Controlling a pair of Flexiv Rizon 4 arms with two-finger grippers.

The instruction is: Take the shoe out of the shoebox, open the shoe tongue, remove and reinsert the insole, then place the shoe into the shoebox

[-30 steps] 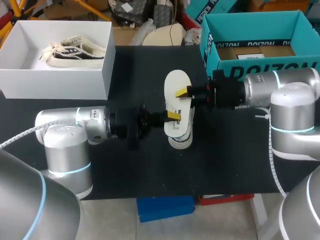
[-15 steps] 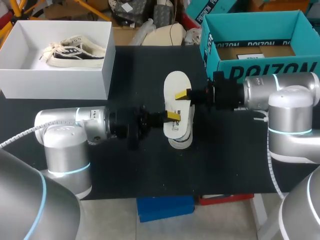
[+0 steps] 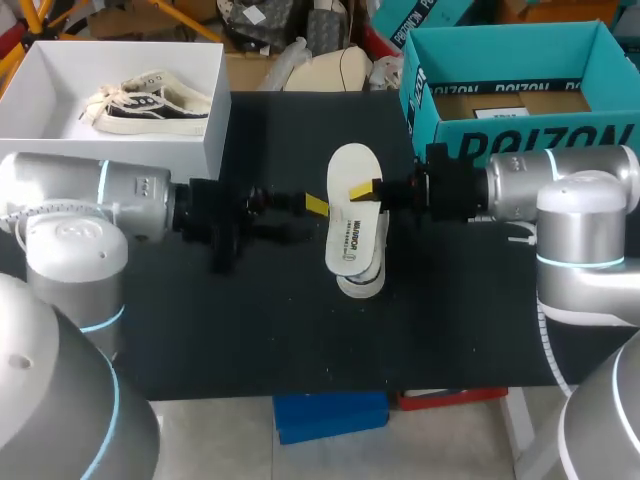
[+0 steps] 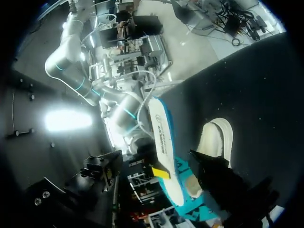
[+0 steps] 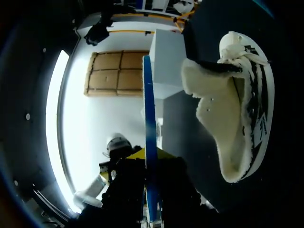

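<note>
While the right gripper (image 3: 368, 187) is pinched on the long edge of the white insole (image 3: 350, 225), with one yellow tip above and one below, the insole hangs about level over the middle of the black table (image 3: 250, 330). In the right wrist view it passes between the fingers as a thin blue line, so its blue underside faces down and its white face up. I think this side grip is chosen so that both ends stay free and one end can be steered into the shoe.

Under the near end of the insole lies the shoe (image 3: 362, 283), mostly covered by it. In the right wrist view its pale, fleecy lining is visible and the opening looks wide, which suits putting the insole back in.

Just beside the insole, on its left, is the left gripper (image 3: 308, 218). It touches nothing and holds nothing, and its two dark fingers look spread apart. From there it could steady the shoe or guide the loose end.

At the far left corner stands the white shoebox (image 3: 110, 160) with a second sneaker (image 3: 150, 102) inside. A teal cardboard box (image 3: 520, 140) stands at the far right.

By my judgement the insole is out and its reinsertion is the next step.
</note>
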